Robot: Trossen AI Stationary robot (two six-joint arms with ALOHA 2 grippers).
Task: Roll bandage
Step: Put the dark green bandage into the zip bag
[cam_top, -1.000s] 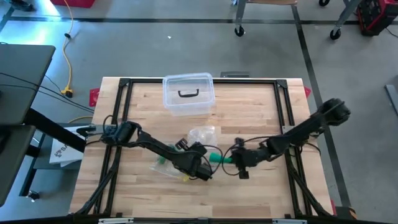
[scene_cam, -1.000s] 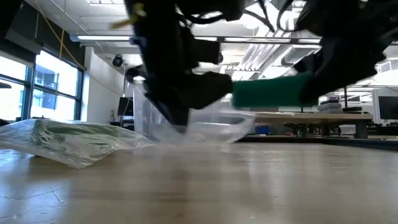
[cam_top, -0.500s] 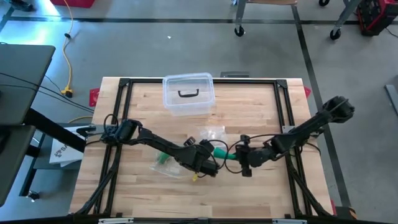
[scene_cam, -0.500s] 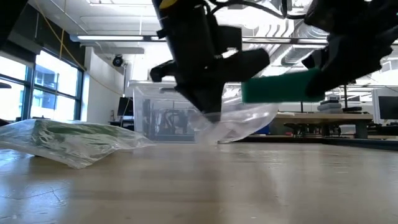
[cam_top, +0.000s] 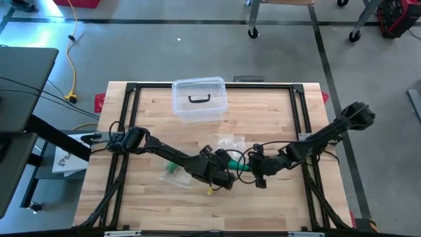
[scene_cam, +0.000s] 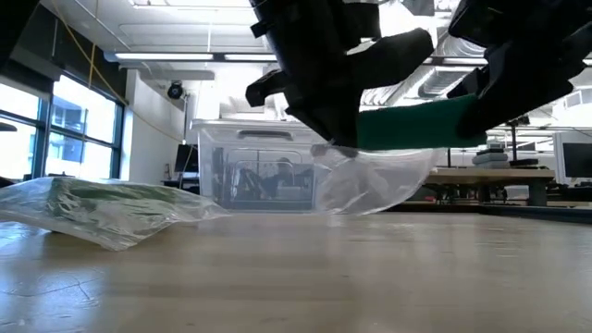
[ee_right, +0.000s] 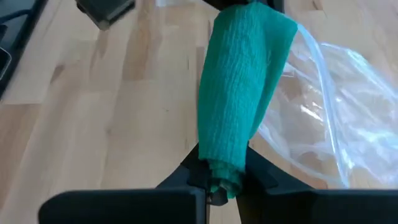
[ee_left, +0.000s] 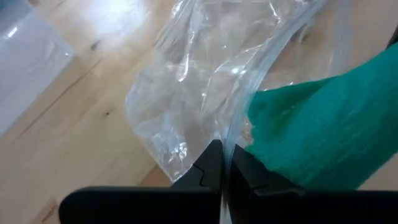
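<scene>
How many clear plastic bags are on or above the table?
2. One empty bag hangs pinched in the left hand, beside the green bandage. Another bag, holding something green, lies on the table's left.

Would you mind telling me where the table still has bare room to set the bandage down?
Bare wood lies along the near table edge and right of the clear box. The middle is crowded: both pincers, left and right, hold the empty bag and green bandage; a bagged bandage lies left.

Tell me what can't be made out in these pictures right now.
- Green bandage: its far end, cut off by the right wrist view's top edge.
- Clear plastic bag: its open mouth runs off the left wrist view's edge.
- Bagged green item: contents blurred by its wrapper in the low view.
</scene>
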